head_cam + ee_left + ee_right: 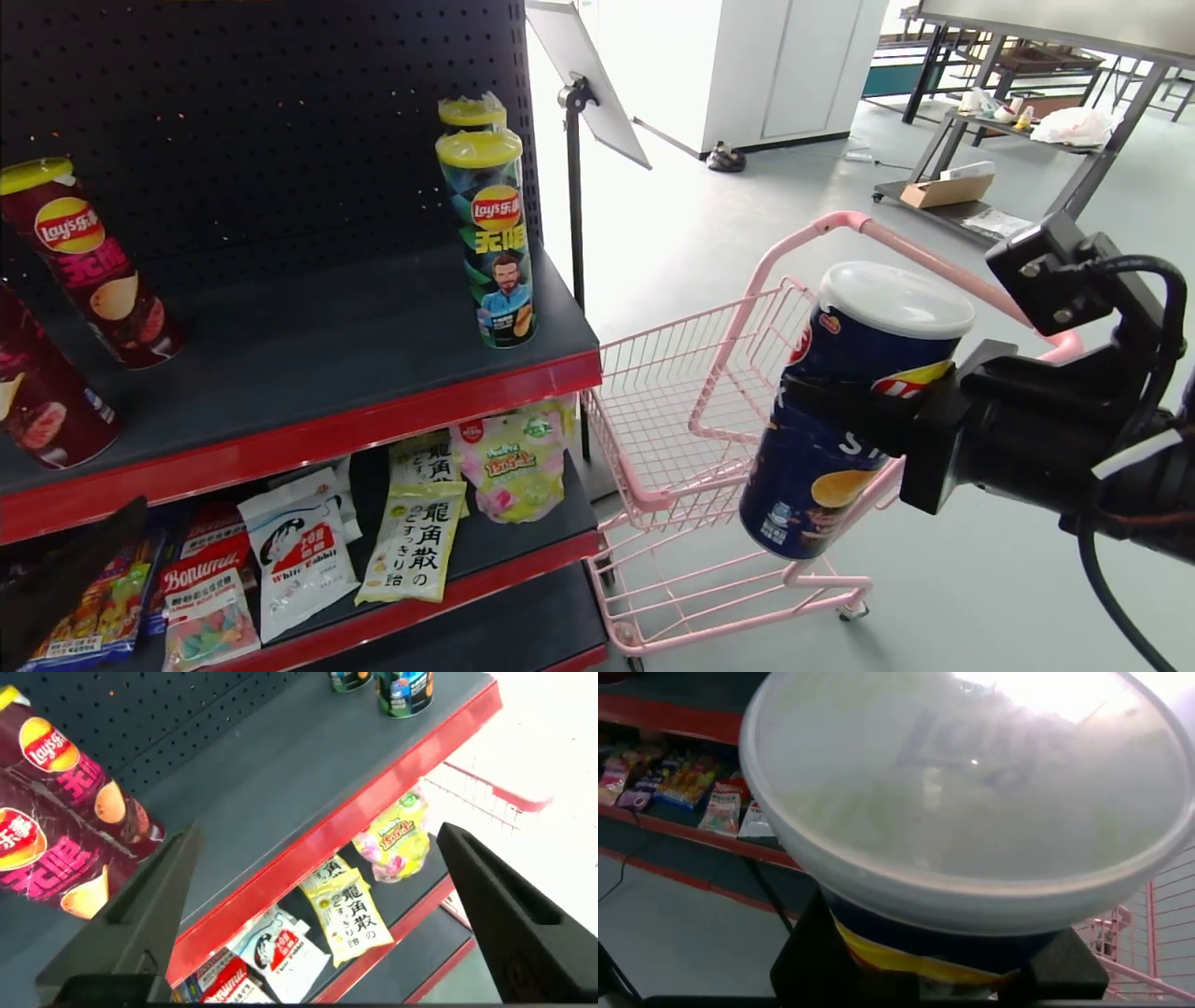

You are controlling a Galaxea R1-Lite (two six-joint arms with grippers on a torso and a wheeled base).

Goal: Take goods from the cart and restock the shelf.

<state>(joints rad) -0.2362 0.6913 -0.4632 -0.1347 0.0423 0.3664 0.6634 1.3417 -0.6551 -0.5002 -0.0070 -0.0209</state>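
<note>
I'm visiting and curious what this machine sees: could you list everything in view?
Shelf: one, black with red edges, left.
Green chip cans: two, yellow lids, upper shelf's right end.
Maroon chip cans: two, upper shelf's left part.
Snack bags: several, mixed colours, lower shelf.
Cart: one, pink, beside the shelf.
Blue chip can: one, white lid, held near the cart.
Left hand: open, black, before the shelf.
Right hand: black, shut on the blue chip can.

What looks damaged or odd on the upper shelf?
The rear yellow-lidded chip can, behind the green chip can on the upper shelf: its lid looks crumpled, while the front can's lid is flat.
</note>
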